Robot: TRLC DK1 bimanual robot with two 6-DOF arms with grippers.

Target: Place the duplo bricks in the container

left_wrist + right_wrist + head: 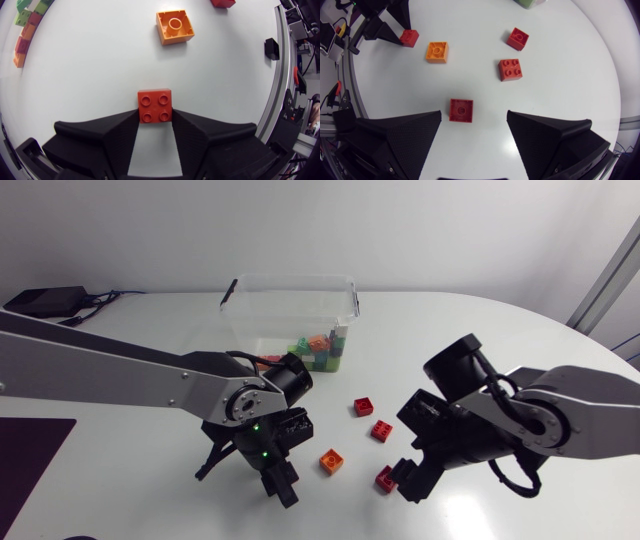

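My left gripper [155, 119] is shut on a red four-stud brick [155, 105] that rests on the white table, one fingertip against each side. In the head view the left gripper [285, 486] points down near the table's front, hiding that brick. An orange brick [174, 27] lies ahead of it. My right gripper [474, 118] stands open over another red brick [461, 110], which lies near its left finger without touching it. The clear container [290, 315] at the back holds several coloured bricks [320, 348].
Two more red bricks [364, 407] [382, 430] lie between the container and the right gripper [412, 480]. The orange brick [331, 462] sits between both grippers. A black device with cables [45, 301] lies at the table's back left.
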